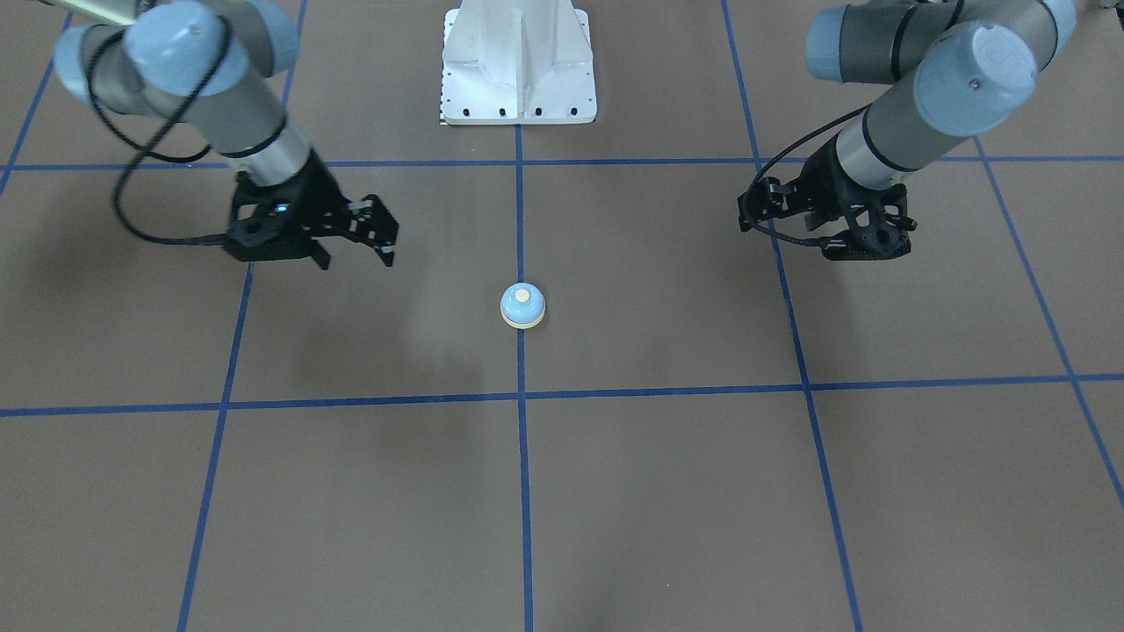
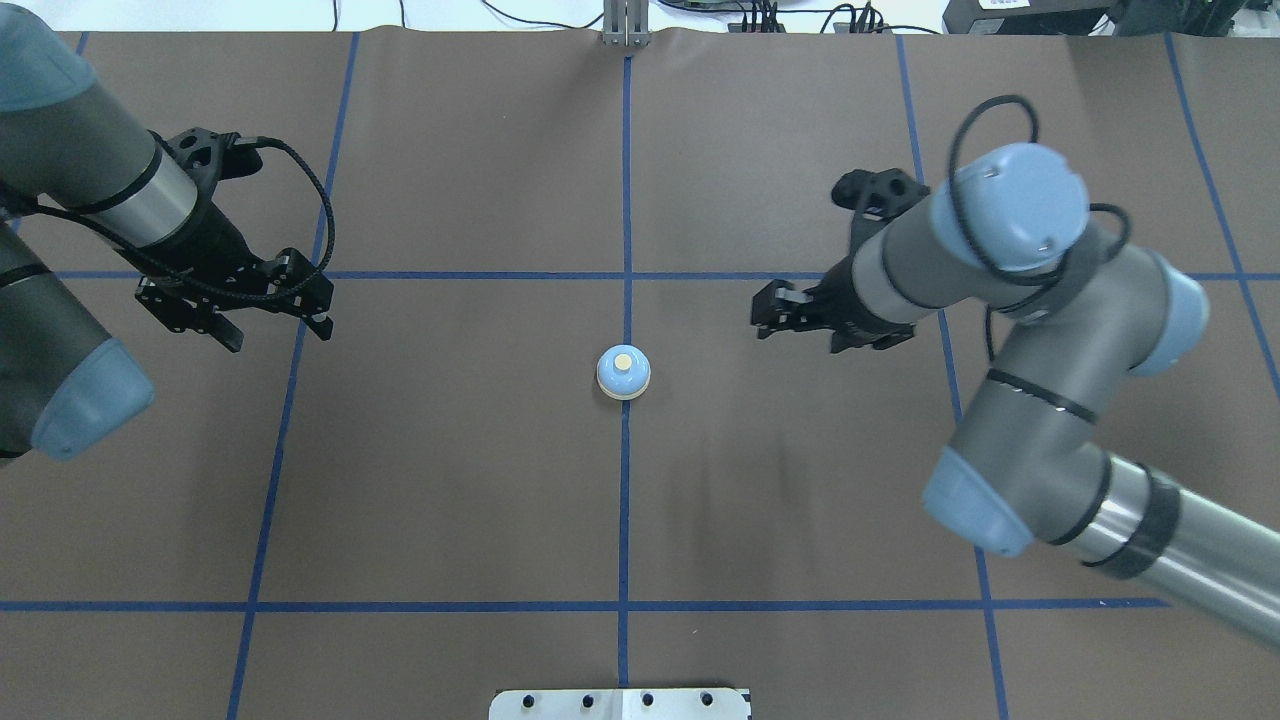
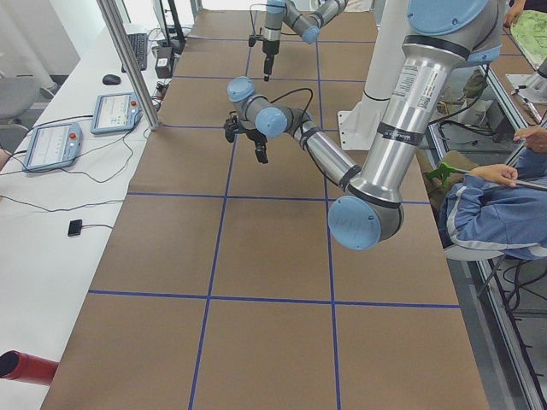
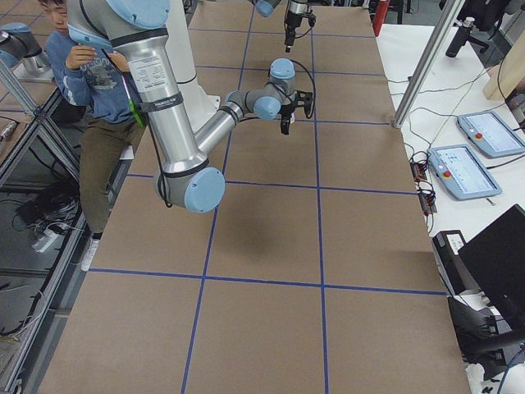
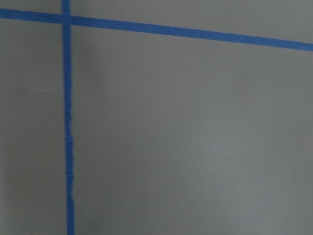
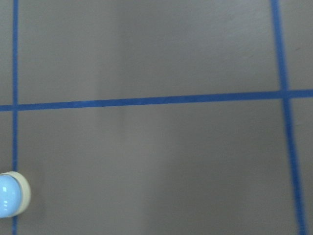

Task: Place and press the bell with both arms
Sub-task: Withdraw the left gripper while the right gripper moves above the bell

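Note:
The bell (image 1: pixel 522 305), a small light-blue dome with a cream base and button, stands upright on the brown table where the centre blue tape line runs. It also shows in the overhead view (image 2: pixel 623 373) and at the lower left edge of the right wrist view (image 6: pixel 10 200). My left gripper (image 2: pixel 280 335) is open and empty, hovering well to the bell's left; it also shows in the front view (image 1: pixel 825 239). My right gripper (image 2: pixel 800 335) is open and empty, a short way to the bell's right; it also shows in the front view (image 1: pixel 356 259). Neither touches the bell.
The white bolted pedestal base (image 1: pixel 518 79) stands at the robot's edge of the table. Blue tape lines (image 2: pixel 625 520) mark a grid on the brown cover. A seated person (image 3: pixel 487 213) is beside the table. Tablets (image 3: pixel 51 145) lie on a side bench.

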